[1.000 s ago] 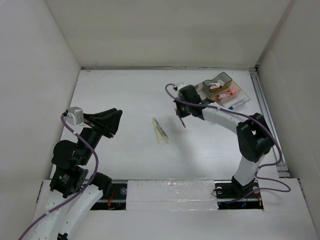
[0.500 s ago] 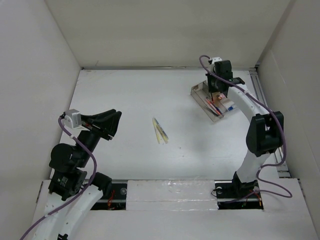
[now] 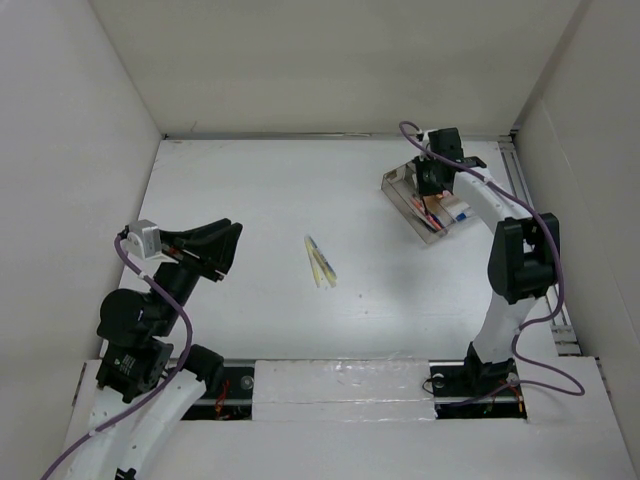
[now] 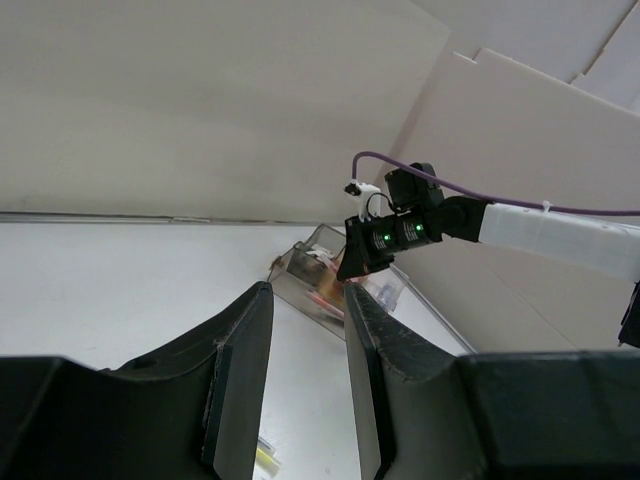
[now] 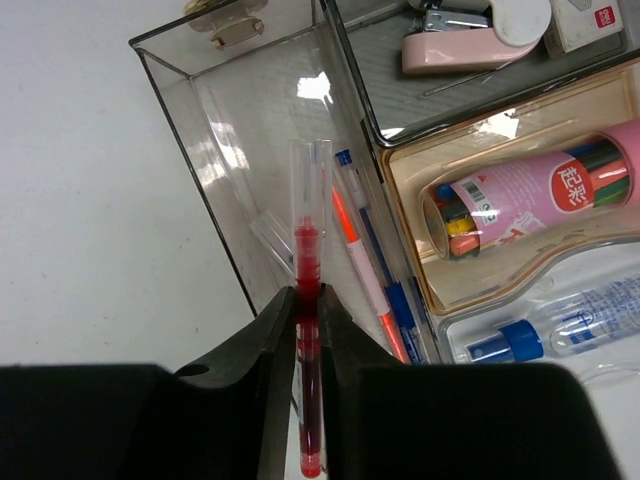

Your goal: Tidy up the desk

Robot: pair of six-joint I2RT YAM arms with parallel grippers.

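Desk (image 3: 250,200): flat white matte tabletop, white panels at left, far and right sides. Metal rail (image 3: 513,170) along right edge. Clear compartmented tray (image 3: 393,187) rests on surface at far right, near rail (set askew to desk edges). Two pale yellow pens (image 3: 320,262) lie near centre, close side by side, well apart from tray
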